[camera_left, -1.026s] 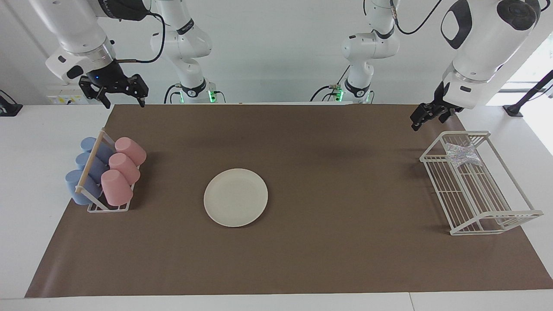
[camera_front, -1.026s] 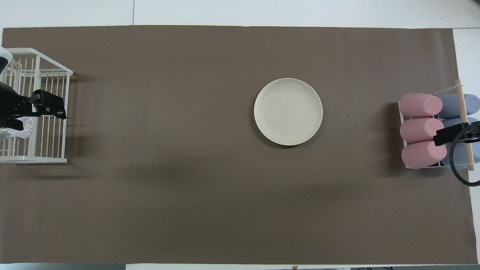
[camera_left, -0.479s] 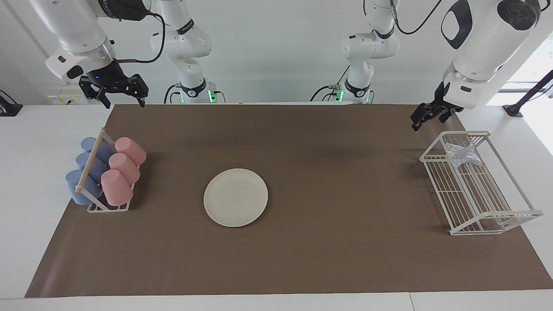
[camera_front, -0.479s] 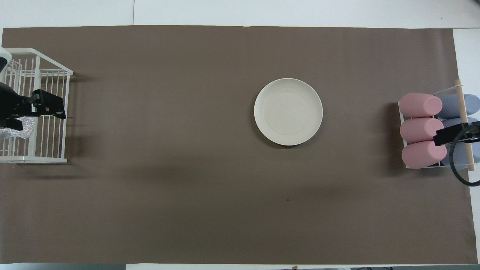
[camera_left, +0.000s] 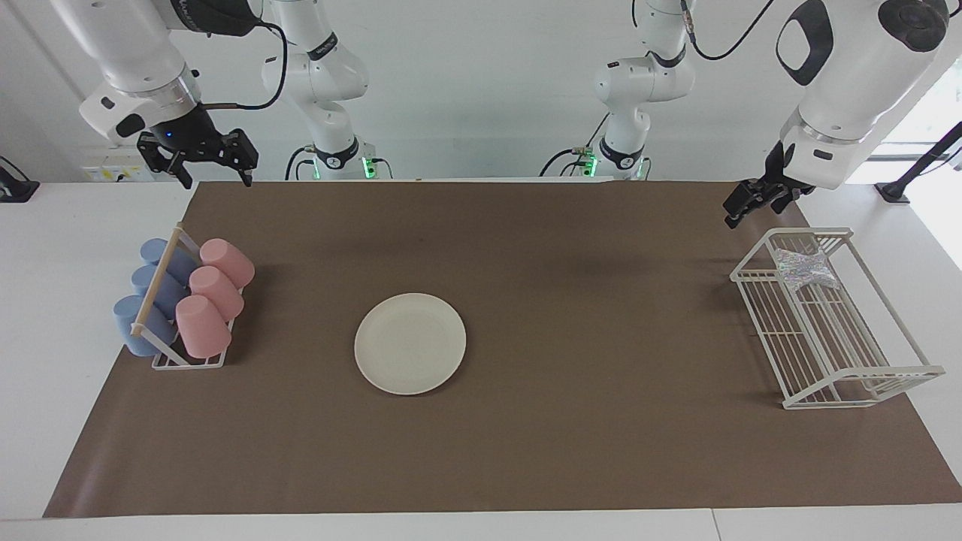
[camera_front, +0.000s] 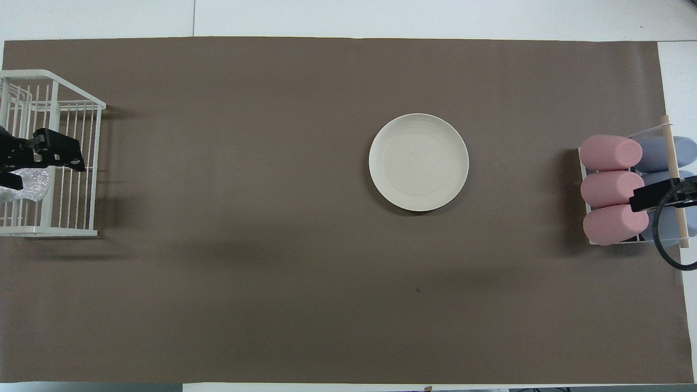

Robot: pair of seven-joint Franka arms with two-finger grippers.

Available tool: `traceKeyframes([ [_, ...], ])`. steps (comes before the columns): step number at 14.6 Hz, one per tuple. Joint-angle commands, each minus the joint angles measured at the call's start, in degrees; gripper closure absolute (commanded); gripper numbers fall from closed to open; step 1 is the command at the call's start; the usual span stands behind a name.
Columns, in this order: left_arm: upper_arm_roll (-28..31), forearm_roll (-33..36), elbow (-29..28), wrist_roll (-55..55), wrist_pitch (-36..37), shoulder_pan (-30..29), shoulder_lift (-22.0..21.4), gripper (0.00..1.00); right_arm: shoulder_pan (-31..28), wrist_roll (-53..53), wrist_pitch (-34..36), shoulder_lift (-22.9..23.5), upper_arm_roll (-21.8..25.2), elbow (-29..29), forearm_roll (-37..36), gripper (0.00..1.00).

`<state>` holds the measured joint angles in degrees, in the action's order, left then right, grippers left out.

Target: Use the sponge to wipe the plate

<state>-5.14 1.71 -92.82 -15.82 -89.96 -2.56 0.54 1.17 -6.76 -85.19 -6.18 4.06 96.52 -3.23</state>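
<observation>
Plate (camera_left: 410,343) flat on the brown mat (camera_left: 571,451), roughly mid-surface, a bit toward the right arm's end. Cream-white, nothing on it, nothing touching it.

Sponge (camera_left: 804,268) lies in the white wire rack (camera_left: 857,376) at the left arm's end of the surface, in the rack's end nearer the robots. Silvery, crinkled, pinched in the middle. In the overhead view only part of it shows at the picture's edge (camera_front: 24,182).

Left tool (camera_left: 755,200) up in the air, over the mat edge just beside the rack's robot-side corner, apart from the sponge. Jaws stand wide, holding nothing. Overhead view puts it (camera_front: 41,158) over the rack bars, but the facing view shows it well clear above, no contact.

Right tool (camera_left: 201,159) raised near the mat corner at the right arm's end, above and robot-side of the cup rack (camera_left: 188,361). Jaws wide, empty. Right arm waits.

Cup rack holds three pink cups (camera_left: 213,293) and three blue cups (camera_left: 150,297), lying tipped on their sides, w/ a wooden bar (camera_left: 156,282) across the top. Well apart from the plate.

White surface (camera_left: 45,338) shows around the mat.
</observation>
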Motion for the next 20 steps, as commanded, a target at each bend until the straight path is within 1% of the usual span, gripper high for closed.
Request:
traceKeyframes([
  [1,-0.22,-0.92,-0.34,0.43,-0.57,-1.31,-0.54,0.00,-0.47,-1.06,0.20,-1.20,-0.19,1.21,1.21,0.00],
  [6,-0.22,-0.92,-0.26,0.35,-0.75,-2.36,-0.54,0.00,-0.47,-1.06,0.20,-1.21,-0.19,1.21,1.21,0.00],
  [20,-0.22,-0.92,-0.34,-0.18,-0.57,-2.37,-0.54,0.00,-0.47,-1.06,0.20,-1.29,-0.19,1.21,1.21,0.00],
])
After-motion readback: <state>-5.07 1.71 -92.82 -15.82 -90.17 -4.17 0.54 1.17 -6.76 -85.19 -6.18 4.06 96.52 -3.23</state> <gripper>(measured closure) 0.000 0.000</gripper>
